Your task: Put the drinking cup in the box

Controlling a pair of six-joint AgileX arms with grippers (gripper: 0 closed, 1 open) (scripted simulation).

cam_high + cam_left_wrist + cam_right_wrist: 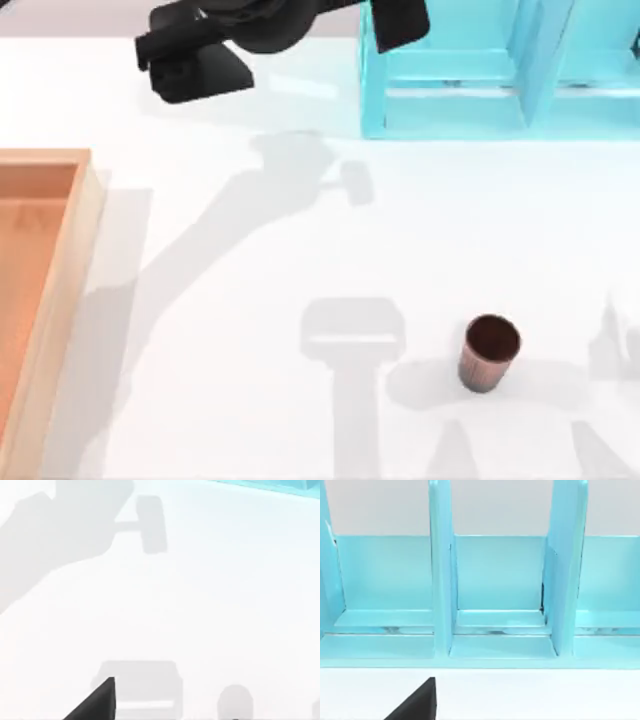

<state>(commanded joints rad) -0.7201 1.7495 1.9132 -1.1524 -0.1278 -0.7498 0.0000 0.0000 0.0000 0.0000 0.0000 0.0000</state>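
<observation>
the drinking cup (489, 352) stands upright on the white tabletop (250, 380) at the lower right, well apart from the box (62, 290) at the left edge. small, rigid and ribbed, it looks light and easy to tip, so pinching across its slightly tapered sides near the rim seems safest. the left arm (215, 40) hangs at the top by the light blue shelf frame (450, 90); whether its hand is apart or together i cannot tell.

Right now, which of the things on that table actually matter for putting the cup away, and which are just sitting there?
Part of the job:
- drinking cup, upright on the table toward the right, not yet picked up
- box, at the table's left edge
- left arm, up at the back

Just sitting there:
- light blue shelf frame, at the back right
</observation>
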